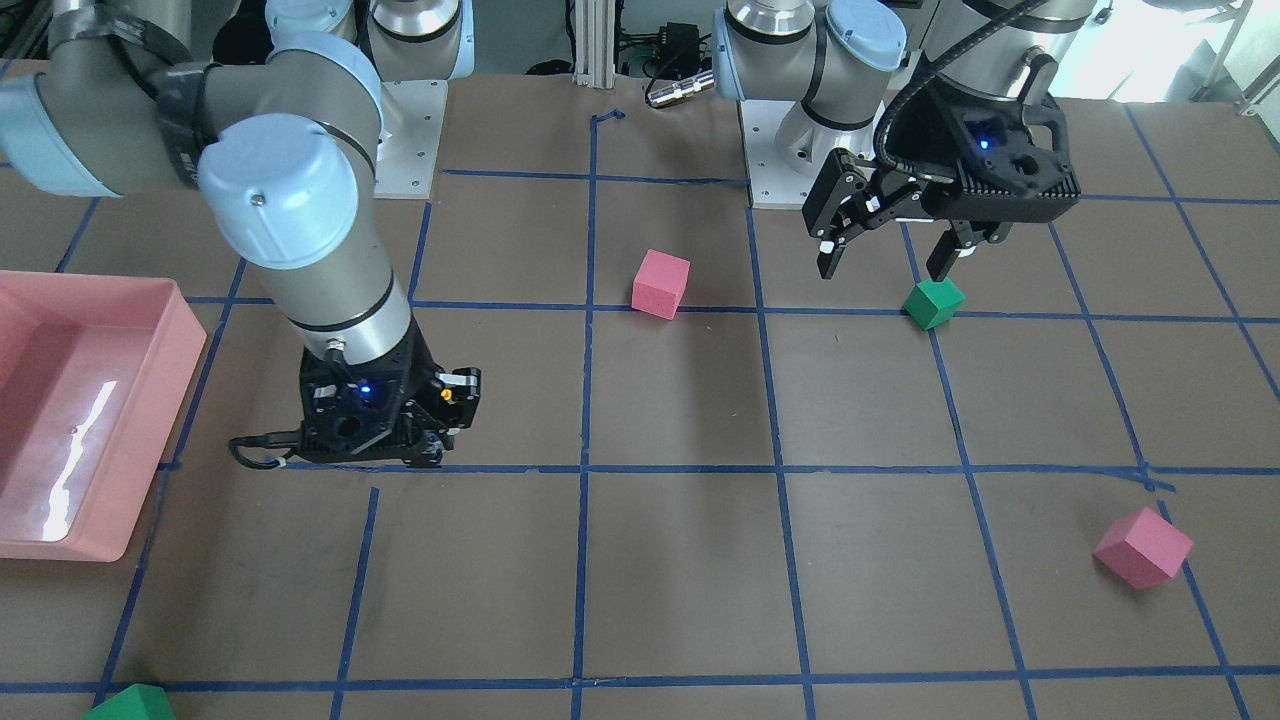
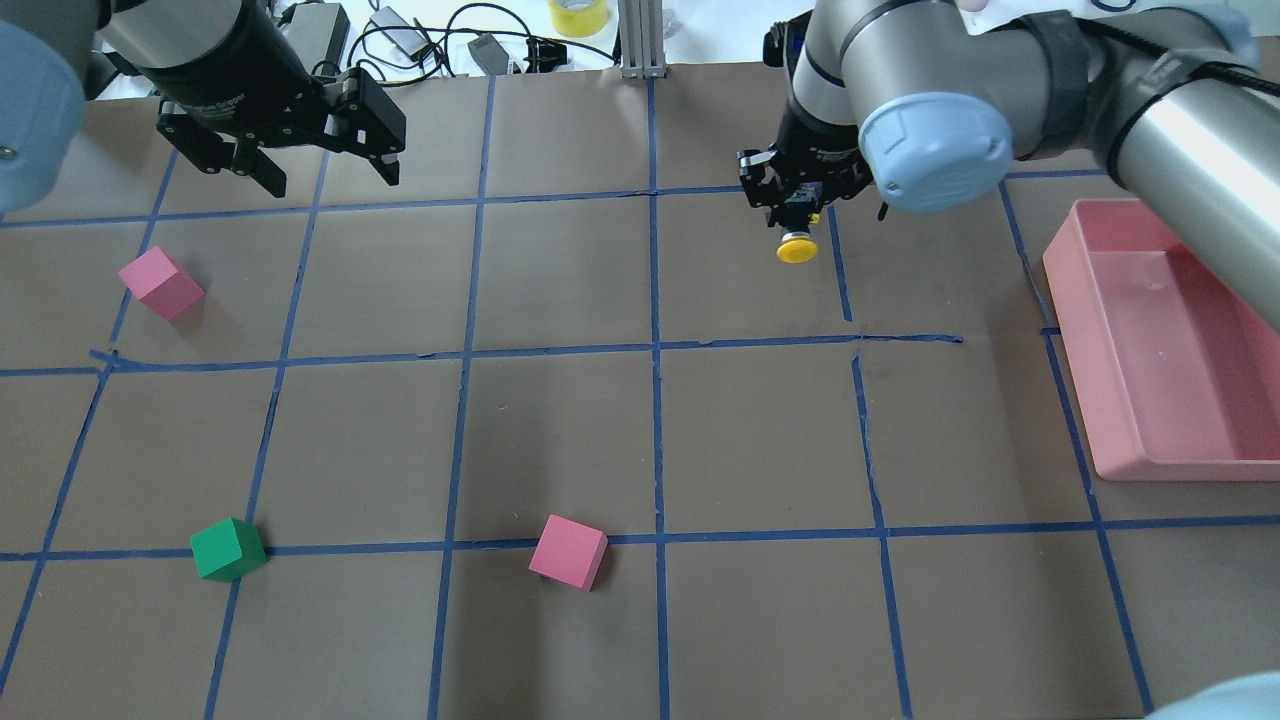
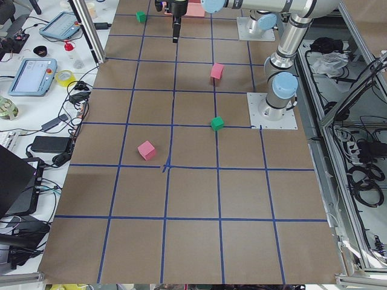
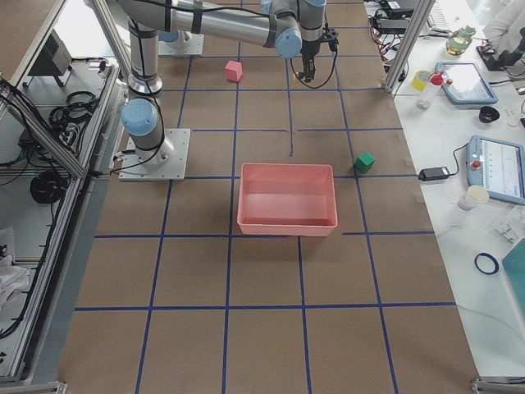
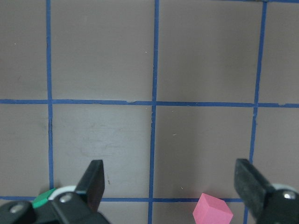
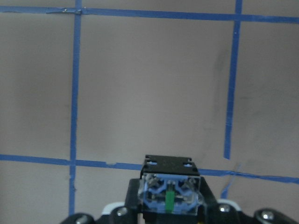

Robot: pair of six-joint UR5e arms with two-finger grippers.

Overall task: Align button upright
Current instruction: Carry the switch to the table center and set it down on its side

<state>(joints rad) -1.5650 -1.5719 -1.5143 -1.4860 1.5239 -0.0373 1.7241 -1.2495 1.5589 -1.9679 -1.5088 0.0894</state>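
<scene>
My right gripper [image 2: 797, 205] is shut on the button [image 2: 797, 248]. In the overhead view the yellow cap sticks out beyond the fingertips. In the right wrist view the white-and-black base block [image 6: 171, 189] sits between the fingers and faces the camera, and the cap is hidden behind it. The button hangs above the brown table, touching nothing else. My left gripper [image 2: 325, 172] is open and empty, raised at the far left of the table; it also shows in the left wrist view [image 5: 173, 182].
A pink tray [image 2: 1100, 420] stands to the right of my right gripper. Pink cubes [image 2: 161, 283] [image 2: 568, 551] and a green cube [image 2: 228, 548] lie on the left half. Another green cube [image 4: 364, 161] lies near the tray. Blue tape lines grid the table.
</scene>
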